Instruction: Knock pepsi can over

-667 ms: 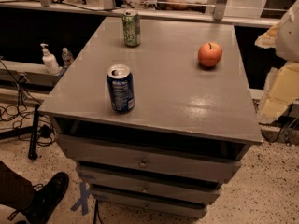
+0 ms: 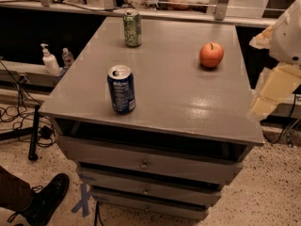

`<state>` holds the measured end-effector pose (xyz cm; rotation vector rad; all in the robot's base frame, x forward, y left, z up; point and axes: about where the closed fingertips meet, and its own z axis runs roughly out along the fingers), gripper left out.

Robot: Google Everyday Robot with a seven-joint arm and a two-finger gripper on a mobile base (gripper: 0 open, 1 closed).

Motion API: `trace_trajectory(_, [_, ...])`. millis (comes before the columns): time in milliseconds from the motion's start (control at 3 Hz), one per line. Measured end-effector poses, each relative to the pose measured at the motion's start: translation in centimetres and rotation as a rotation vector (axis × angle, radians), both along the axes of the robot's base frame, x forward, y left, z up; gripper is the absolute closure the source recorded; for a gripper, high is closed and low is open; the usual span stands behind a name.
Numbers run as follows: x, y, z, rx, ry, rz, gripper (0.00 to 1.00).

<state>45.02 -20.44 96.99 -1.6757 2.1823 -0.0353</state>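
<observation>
One camera view: I see the dark blue aluminium pepsi can (image 2: pixel 121 89) standing upright on the grey counter (image 2: pixel 188 102), near its front left corner. The cream-coloured gripper (image 2: pixel 273 91) hangs beyond the counter's right edge, well apart from the can; I cannot tell its state.

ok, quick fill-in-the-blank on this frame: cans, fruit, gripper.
1. The pepsi can stands ____ near the front left of the grey cabinet top.
2. The other can, at the far edge, is ____ in colour.
3. The fruit on the right side is an ____.
4. The gripper is at the ____ edge of the view, beside the cabinet, apart from the pepsi can.
Missing words: upright; green; apple; right.
</observation>
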Motion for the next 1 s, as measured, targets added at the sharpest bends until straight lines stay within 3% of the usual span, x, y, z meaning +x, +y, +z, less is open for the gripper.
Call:
trace_trajectory(667, [5.4,7.0,-1.1,0.252,-0.080,0.015,0.00])
trace_trajectory(1000, [7.0,9.7,-1.1,0.382,-0.080,-0.003,0.00])
